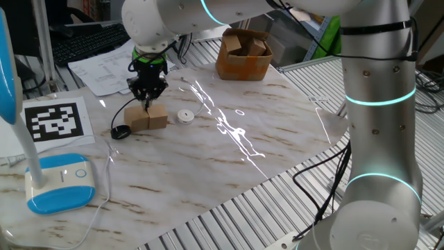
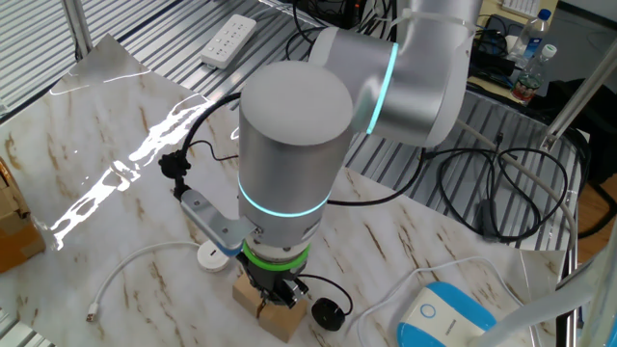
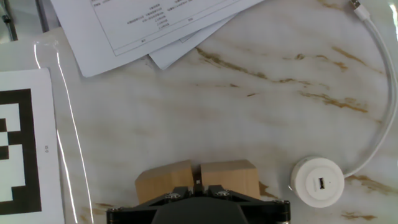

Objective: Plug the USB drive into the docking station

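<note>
The tan block (image 1: 157, 119) lies at the table's left-middle; it also shows in the other fixed view (image 2: 281, 319) and as two halves with a slot in the hand view (image 3: 231, 177). My gripper (image 1: 147, 104) stands straight down on the block's top, its fingers drawn together on a thin dark plug (image 3: 199, 181) in the slot, the USB drive. Its thin black cable runs to a black round puck (image 1: 121, 131), also seen in the other fixed view (image 2: 328, 313). The docking station (image 1: 184, 116), a white disc with a port in its centre (image 3: 318, 182), lies just right of the block.
A white cable (image 3: 387, 81) runs from the disc across the marble. A blue-and-white lamp base (image 1: 59, 187) stands front left. A cardboard box (image 1: 243, 55) stands at the back, with papers (image 1: 111, 69) and a black-and-white marker sheet (image 1: 55, 119) at the left.
</note>
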